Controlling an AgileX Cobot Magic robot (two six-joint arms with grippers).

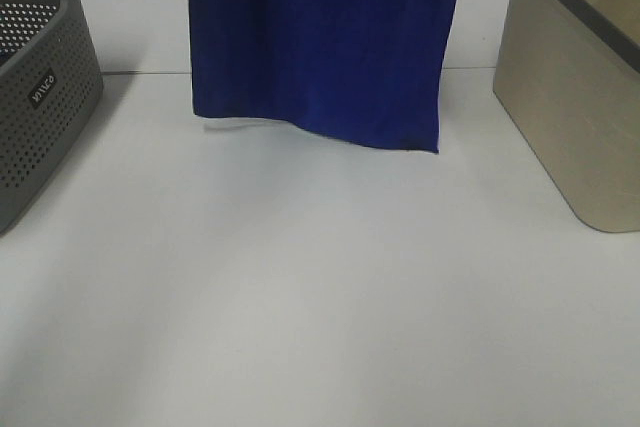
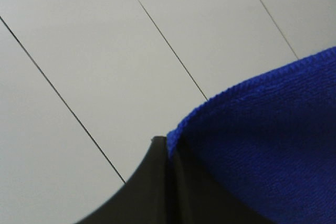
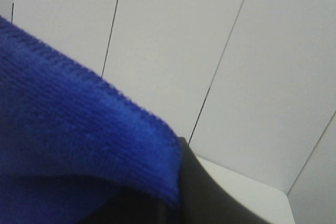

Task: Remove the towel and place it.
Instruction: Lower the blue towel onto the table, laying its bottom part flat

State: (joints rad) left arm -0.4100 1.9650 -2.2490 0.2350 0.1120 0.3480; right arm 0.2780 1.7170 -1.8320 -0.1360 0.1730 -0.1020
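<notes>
Only txt: white lettering on dark label (image 1: 41,88) on grey basket (image 1: 70,132) wall, tilted, not legible

Towel (image 1: 320,37): royal-blue cloth, matt, fine ribbed pile, stitched hem. Grey basket (image 1: 40,137), left of towel: plastic, perforated walls, matt. Beige basket (image 1: 560,117), right of towel: plastic, smooth walls, matt. Worktop (image 1: 300,297): white, smooth, faint sheen.
</notes>
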